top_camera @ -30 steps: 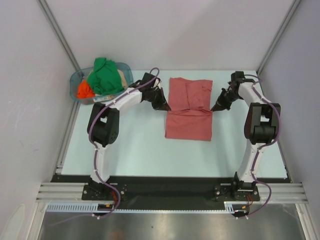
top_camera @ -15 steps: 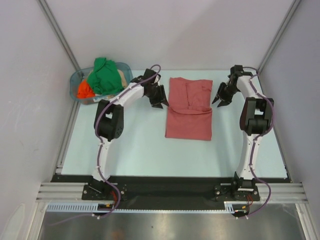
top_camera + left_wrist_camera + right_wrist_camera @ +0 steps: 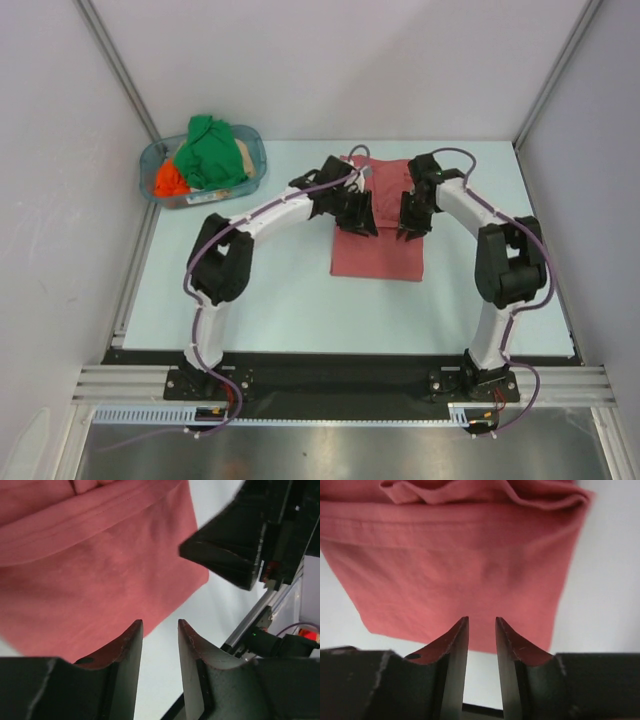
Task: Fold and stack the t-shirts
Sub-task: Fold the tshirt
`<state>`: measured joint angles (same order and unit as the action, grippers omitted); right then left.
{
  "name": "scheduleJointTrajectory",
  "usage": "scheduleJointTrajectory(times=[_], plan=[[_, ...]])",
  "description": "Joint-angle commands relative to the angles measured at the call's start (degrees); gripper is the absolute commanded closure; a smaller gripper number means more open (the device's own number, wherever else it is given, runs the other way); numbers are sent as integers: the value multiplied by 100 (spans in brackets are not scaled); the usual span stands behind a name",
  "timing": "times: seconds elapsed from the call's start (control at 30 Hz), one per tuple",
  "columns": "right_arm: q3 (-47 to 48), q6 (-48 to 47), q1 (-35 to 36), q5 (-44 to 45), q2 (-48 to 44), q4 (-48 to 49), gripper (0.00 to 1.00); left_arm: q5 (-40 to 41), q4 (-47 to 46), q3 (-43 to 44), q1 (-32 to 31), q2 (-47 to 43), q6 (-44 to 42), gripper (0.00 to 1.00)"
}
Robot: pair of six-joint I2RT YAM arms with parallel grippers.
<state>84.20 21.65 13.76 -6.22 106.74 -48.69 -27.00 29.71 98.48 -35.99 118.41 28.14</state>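
Salmon-red t-shirt (image 3: 378, 252) lies folded mid-table, directly below and ahead of both sets of jaws, with its long axis running away from the arm bases. The left gripper (image 3: 159, 626) hangs over its left half and the right gripper (image 3: 481, 621) over its right half, the right one nearer. Both have their jaws parted by a narrow gap with nothing between them. The next fold likely needs both to drop together. The green t-shirt (image 3: 205, 150) and orange t-shirt (image 3: 168, 182) sit in the tub (image 3: 146, 168), well apart beyond the left jaws.
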Motion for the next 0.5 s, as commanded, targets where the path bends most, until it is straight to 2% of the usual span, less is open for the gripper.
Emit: scheduleJointTrajectory(times=[0.0, 0.17, 0.37, 0.47], plan=[[200, 217, 83, 393, 619, 859, 67, -174, -518, 127, 74, 577, -133, 60], [1053, 86, 48, 613, 1471, 949, 63, 11, -310, 997, 214, 1507, -484, 60], [2284, -82, -233, 850, 2114, 597, 59, 440, -72, 1831, 644, 1992, -695, 57], [2818, -240, -444, 824, 2298, 292, 57, 678, 437, 2857, 952, 2405, -950, 54]])
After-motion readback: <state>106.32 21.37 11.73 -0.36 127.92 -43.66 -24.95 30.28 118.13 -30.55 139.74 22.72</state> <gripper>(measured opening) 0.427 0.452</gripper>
